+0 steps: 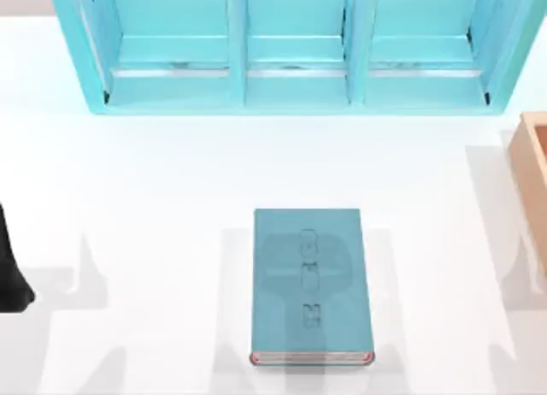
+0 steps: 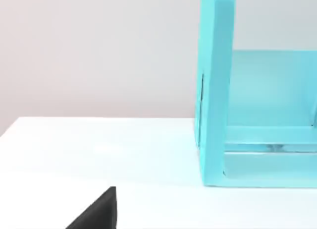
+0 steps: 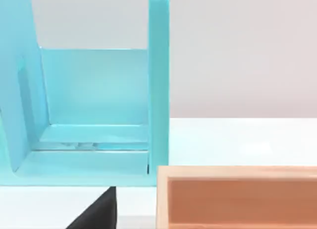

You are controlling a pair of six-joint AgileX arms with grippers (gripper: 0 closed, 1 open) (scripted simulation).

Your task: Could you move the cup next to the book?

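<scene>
I see my left arm (image 1: 13, 271) as a dark shape at the desk's (image 1: 154, 181) left edge; I cannot tell whether either gripper is open or closed. The book (image 1: 309, 284) lies flat, cover up, well to the right of that arm, its long axis running from the shelf unit (image 1: 291, 49) toward the near edge, reddish trim nearest. I cannot locate the cup. A wooden box (image 1: 532, 168) sits at the right edge.
</scene>
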